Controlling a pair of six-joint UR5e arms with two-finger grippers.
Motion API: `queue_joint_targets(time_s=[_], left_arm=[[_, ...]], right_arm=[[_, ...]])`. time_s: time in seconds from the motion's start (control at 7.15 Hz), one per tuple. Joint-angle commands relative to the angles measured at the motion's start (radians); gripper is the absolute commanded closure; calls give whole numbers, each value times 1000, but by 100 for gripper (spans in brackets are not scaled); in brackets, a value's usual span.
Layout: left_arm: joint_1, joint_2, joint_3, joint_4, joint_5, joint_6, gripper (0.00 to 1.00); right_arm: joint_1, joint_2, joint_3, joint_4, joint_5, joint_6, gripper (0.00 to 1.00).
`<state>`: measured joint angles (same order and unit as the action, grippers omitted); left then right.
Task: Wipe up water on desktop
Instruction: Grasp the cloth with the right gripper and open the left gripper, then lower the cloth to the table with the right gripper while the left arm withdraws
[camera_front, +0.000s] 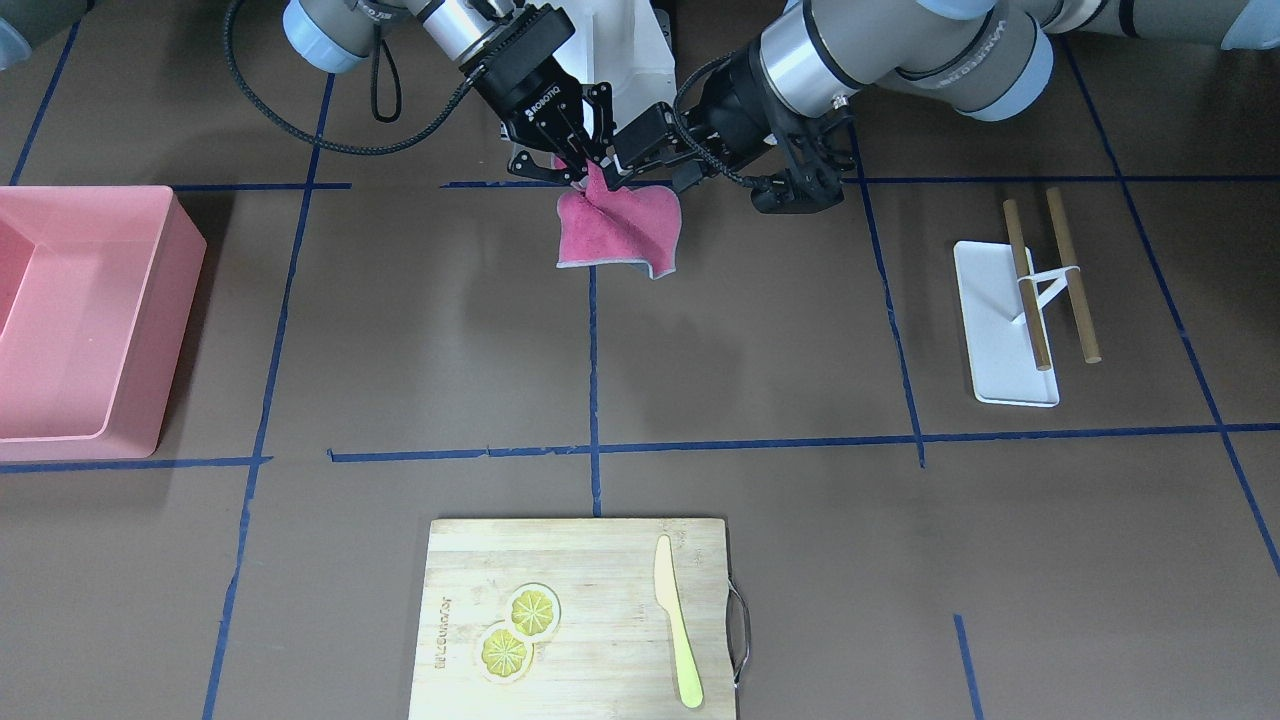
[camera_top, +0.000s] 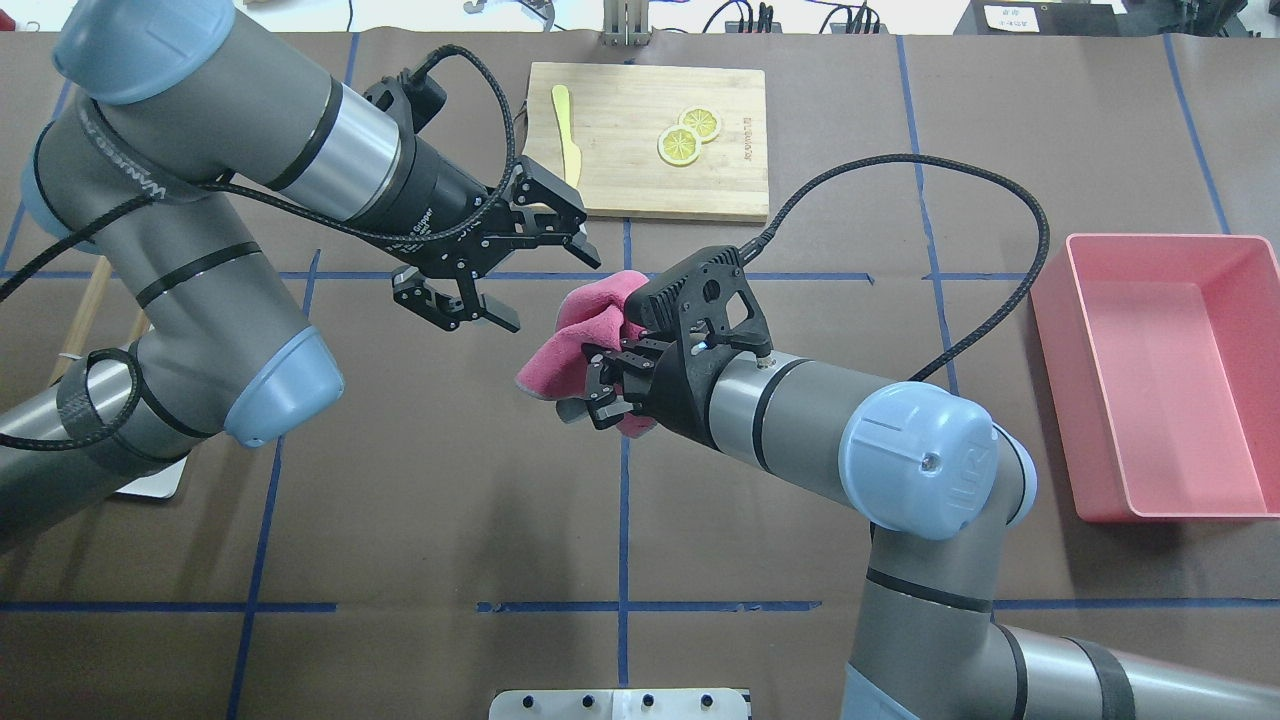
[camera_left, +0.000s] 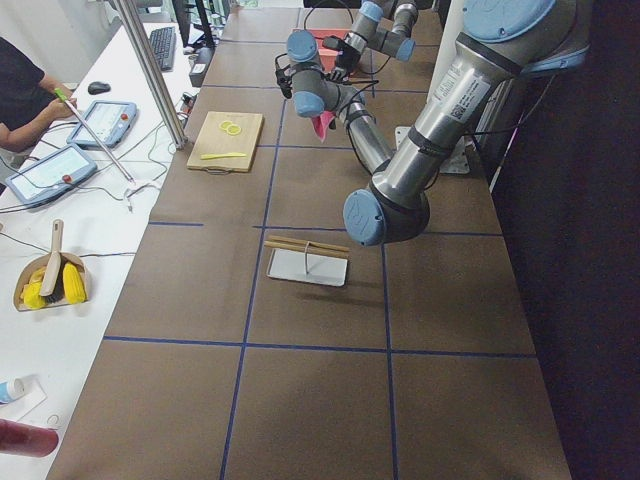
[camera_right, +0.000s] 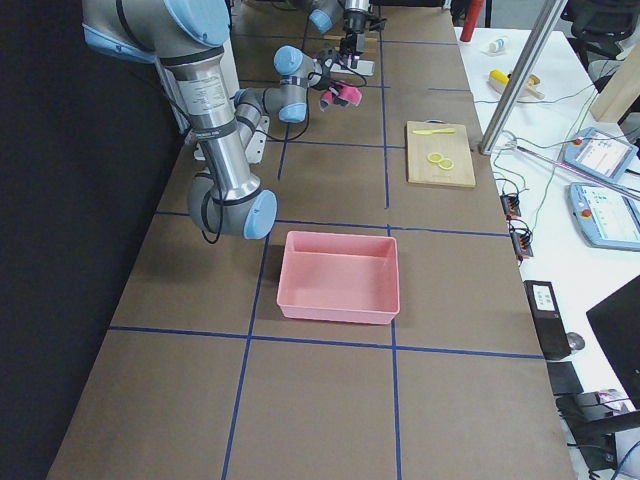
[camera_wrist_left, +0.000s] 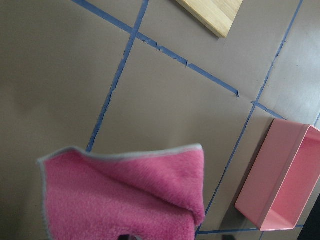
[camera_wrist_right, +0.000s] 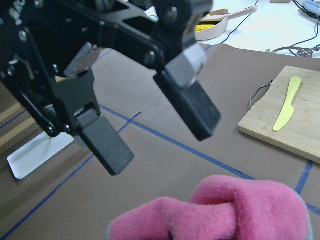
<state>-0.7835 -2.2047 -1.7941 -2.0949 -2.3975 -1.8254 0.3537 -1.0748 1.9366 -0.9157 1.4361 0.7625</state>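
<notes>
Dark-brown matte worktop (camera_top: 420, 500), gridded with blue tape, spreads beneath both arms. Above it the right end effector (camera_top: 598, 392) pinches a bunched pink fleece cloth (camera_top: 580, 325) aloft, having just taken it from the left end effector (camera_top: 548, 290), which is spread wide and empty just beside it.

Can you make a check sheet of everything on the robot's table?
Surface: brown desktop, blue tape lines; no water seen.
Job's things: pink cloth hanging from right tool.
Clutter: board with lemon slices and knife; pink bin; white stand with sticks.
Tools: right tool shut on cloth; left tool open beside it.
Cables: black cable arcs off each wrist.
Surroundings: person at side desk.
</notes>
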Motion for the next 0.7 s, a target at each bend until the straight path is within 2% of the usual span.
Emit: queue_joint_targets(time_s=[0.0, 0.14, 0.28, 0.42, 0.56], left_arm=[[-25, 2, -1, 4, -8, 0, 0], [-52, 8, 1, 7, -47, -2, 0], [-124, 14, 4, 22, -102, 1, 0], [-214, 63, 9, 50, -147, 46, 0], [-286, 116, 19, 53, -153, 148, 0]], right_arm=[[4, -4, 7, -2, 1, 0, 100], [7, -8, 15, -3, 3, 0, 100], [8, -7, 68, -103, 9, -2, 100], [-1, 5, 197, -411, 10, -2, 100], [-2, 27, 291, -694, 50, -2, 100]])
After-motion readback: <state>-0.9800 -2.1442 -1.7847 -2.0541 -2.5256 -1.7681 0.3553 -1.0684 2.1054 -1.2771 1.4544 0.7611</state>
